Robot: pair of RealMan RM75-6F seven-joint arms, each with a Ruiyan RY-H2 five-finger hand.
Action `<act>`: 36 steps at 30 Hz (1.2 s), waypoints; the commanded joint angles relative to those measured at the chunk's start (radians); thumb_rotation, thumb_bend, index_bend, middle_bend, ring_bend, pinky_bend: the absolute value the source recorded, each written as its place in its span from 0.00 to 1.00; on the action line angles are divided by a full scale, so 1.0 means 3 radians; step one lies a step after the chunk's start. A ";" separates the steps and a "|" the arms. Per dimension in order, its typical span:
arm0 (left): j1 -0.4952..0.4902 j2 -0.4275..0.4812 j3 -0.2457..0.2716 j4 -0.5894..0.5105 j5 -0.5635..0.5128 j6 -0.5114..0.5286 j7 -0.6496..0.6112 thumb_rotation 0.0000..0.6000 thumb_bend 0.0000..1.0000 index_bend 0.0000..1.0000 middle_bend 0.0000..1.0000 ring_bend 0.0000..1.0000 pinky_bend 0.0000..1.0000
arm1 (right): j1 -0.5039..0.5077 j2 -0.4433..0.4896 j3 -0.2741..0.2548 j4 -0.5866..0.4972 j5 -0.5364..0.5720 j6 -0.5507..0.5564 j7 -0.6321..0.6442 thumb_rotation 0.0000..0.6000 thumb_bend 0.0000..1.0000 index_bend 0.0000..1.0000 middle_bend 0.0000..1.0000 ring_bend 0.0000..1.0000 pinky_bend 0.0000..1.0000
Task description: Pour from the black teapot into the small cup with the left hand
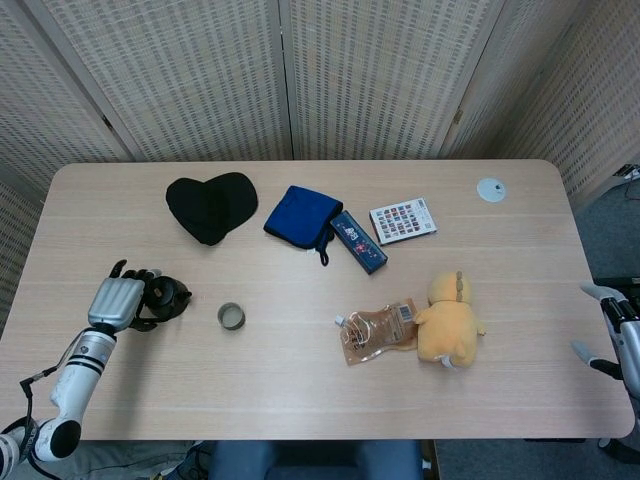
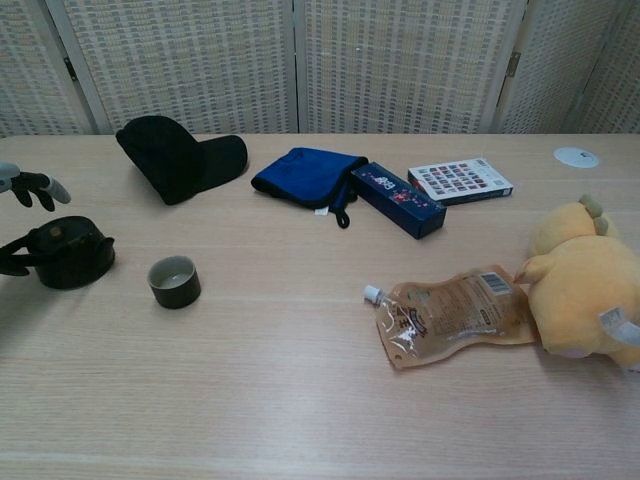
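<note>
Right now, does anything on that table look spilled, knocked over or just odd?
Nothing looks spilled. The teapot and cup stand upright. Only the pouch and the plush toy lie flat, the toy face down, touching each other, and no liquid shows around the pouch's spout.
</note>
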 commanded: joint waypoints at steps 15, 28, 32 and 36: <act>0.0060 0.0038 -0.0048 -0.0003 0.0035 0.0182 -0.0105 1.00 0.06 0.19 0.23 0.23 0.00 | -0.0003 -0.0009 -0.0001 0.0018 0.0000 -0.0002 0.0019 1.00 0.11 0.24 0.29 0.23 0.26; 0.0257 0.0222 0.0060 -0.0431 0.0425 0.0455 -0.0308 1.00 0.06 0.39 0.29 0.30 0.00 | 0.0006 -0.0026 -0.0009 0.0031 -0.0013 -0.0017 0.0017 1.00 0.11 0.24 0.29 0.23 0.27; 0.0259 0.0200 0.0069 -0.0422 0.0417 0.0438 -0.0267 1.00 0.06 0.40 0.33 0.34 0.00 | -0.0009 -0.0025 -0.0014 0.0036 -0.0018 0.0005 0.0028 1.00 0.11 0.24 0.29 0.23 0.27; 0.0254 0.0154 0.0059 -0.0372 0.0394 0.0423 -0.0253 1.00 0.06 0.40 0.34 0.35 0.00 | -0.0022 -0.0023 -0.0018 0.0044 -0.0016 0.0019 0.0038 1.00 0.11 0.24 0.29 0.23 0.27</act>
